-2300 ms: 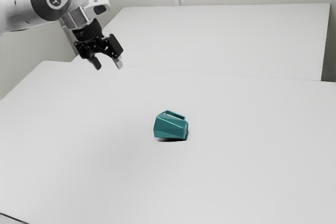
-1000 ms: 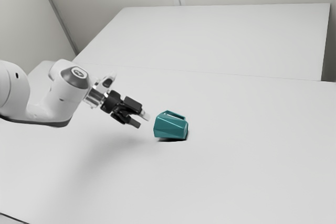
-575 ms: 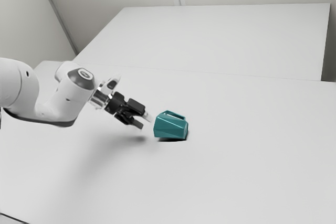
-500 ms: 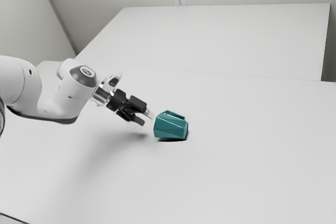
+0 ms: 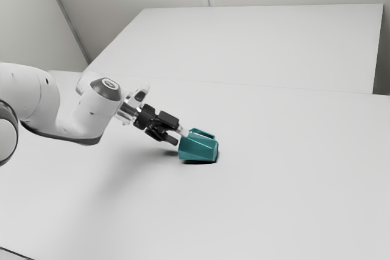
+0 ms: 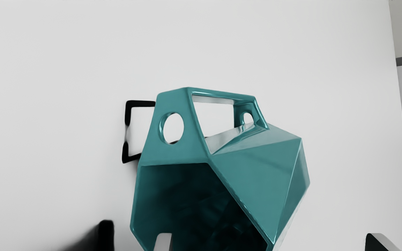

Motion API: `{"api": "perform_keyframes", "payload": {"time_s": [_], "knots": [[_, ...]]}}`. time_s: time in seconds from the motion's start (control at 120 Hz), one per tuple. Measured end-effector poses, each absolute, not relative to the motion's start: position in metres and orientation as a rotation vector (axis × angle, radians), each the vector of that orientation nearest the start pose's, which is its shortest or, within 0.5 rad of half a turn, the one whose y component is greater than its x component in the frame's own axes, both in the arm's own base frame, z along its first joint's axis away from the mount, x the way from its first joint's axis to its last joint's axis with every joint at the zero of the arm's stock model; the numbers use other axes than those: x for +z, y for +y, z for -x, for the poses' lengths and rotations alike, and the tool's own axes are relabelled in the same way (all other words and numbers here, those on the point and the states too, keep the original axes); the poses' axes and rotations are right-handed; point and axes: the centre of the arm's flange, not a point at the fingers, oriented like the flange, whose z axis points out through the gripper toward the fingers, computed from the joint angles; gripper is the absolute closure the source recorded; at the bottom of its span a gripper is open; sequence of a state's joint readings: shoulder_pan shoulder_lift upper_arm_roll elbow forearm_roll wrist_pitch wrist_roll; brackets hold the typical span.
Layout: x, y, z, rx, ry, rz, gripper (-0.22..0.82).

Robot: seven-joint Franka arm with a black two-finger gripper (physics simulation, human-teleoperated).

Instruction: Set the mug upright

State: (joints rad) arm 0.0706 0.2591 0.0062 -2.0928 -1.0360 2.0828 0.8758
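**My claw [image 5: 179,137] gapes at a mug [image 5: 199,149] lying on its side**

From the exterior view, my arm [image 5: 91,111] comes in from the exterior view's left and slants down, so my claw points at the mug from close by. The mug lies on the table [image 5: 292,205] just ahead of my fingertips — tipped over, not upright — with its base on the side away from me. Its handle [image 5: 205,133] is on the upper side. My fingertips overlap the near end of it in this view, and I cannot tell whether they touch it. A dark shadow [image 5: 200,162] lies under the mug, and a softer one from me spreads on the table below my claw.

From the wrist view, the mug's open mouth [image 6: 194,198] faces me, dark inside. My fingers [image 6: 165,240] stand wide apart, the claw released and grasping nothing: one tip shows against the mouth, the other out past the mug's outer wall [image 6: 257,174]. So part of that wall comes between them — unpinched. Whether the first tip is inside the mouth or only in front of it, I cannot tell. The handle has a round hole [image 6: 161,129] edged in teal, and its angular shadow [image 6: 128,113] falls on the table beside it.
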Motion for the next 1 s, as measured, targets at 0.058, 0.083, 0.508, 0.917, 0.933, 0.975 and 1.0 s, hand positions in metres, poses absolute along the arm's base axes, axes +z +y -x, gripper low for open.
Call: {"api": "perform_keyframes", "payload": {"time_s": [0.058, 0.083, 0.508, 0.917, 0.933, 0.975, 1.0], "knots": [[0.295, -0.001, -0.567, 0.205, -0.150, -2.280, 0.00], [0.294, -0.002, -0.567, 0.209, -0.147, -2.272, 0.00], [0.274, -0.016, -0.568, 0.233, -0.184, -2.211, 0.03], [0.277, -0.022, -0.572, 0.271, -0.233, -2.201, 0.37], [0.277, -0.022, -0.572, 0.272, -0.234, -2.201, 0.38], [0.277, -0.023, -0.572, 0.274, -0.238, -2.201, 0.42], [0.277, -0.023, -0.572, 0.275, -0.241, -2.201, 0.43]]}}
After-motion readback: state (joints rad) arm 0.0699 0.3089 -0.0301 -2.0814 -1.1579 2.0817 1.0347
